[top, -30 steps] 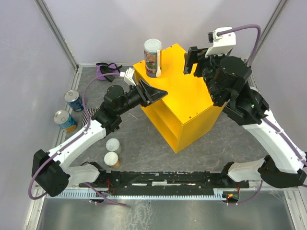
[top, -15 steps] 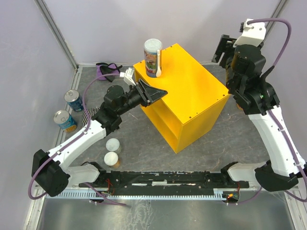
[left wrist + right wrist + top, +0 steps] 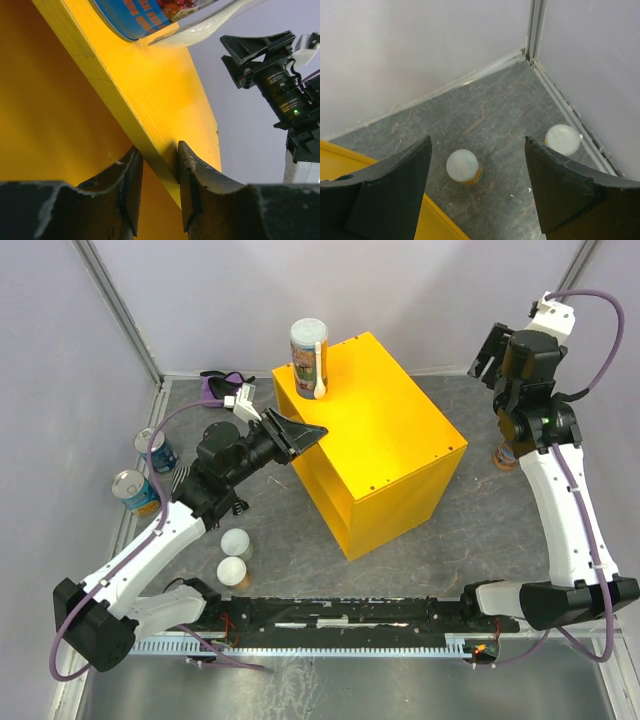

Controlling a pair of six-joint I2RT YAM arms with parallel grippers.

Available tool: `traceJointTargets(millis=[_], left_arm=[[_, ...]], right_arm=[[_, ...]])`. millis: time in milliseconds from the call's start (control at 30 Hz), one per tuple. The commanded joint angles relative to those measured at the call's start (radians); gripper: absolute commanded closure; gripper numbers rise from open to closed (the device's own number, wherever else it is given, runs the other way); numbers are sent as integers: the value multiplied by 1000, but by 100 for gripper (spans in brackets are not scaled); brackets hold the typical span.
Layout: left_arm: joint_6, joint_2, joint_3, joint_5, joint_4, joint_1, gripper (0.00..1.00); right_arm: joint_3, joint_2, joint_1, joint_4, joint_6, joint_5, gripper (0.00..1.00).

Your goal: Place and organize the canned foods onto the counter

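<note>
The yellow counter (image 3: 380, 430) stands mid-table with its hollow side facing left. A tall colourful tube (image 3: 308, 358) stands on its far left corner. My left gripper (image 3: 305, 430) is shut on the edge of the counter's top panel (image 3: 165, 90); the left wrist view shows its jaws pinching that edge, with the tube's base (image 3: 145, 17) just above. My right gripper (image 3: 497, 350) is open and empty, high over the back right corner. Below it stand two pale-lidded tubs (image 3: 463, 166) (image 3: 562, 139). Two blue-labelled tins (image 3: 158, 450) (image 3: 135, 492) stand at the left. Two white-lidded tubs (image 3: 236, 543) (image 3: 232, 572) stand near the front left.
A purple cloth (image 3: 222, 385) lies at the back left. A striped cloth (image 3: 185, 480) lies under my left arm beside the tins. The enclosure walls and metal rails close in the back right corner (image 3: 532, 50) near the two tubs.
The counter with the tube on it has shifted left, held in my left gripper. My right arm has swung away from the counter to the back right corner and turned downward.
</note>
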Motion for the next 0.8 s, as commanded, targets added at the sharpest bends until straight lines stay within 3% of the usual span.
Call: traceJointTargets(millis=[0,367,767], left_arm=[[84,-58,21,-87,-17,37,84],[96,-113,14,-145,-82,45,84],[99,-121,19,-147,-112,47,84]], right_arm=[[-42,16,-35,40,46,-105,17],[-174,108,-76,71,35,-187,9],[-146,335,-80,57,46,-278,0]])
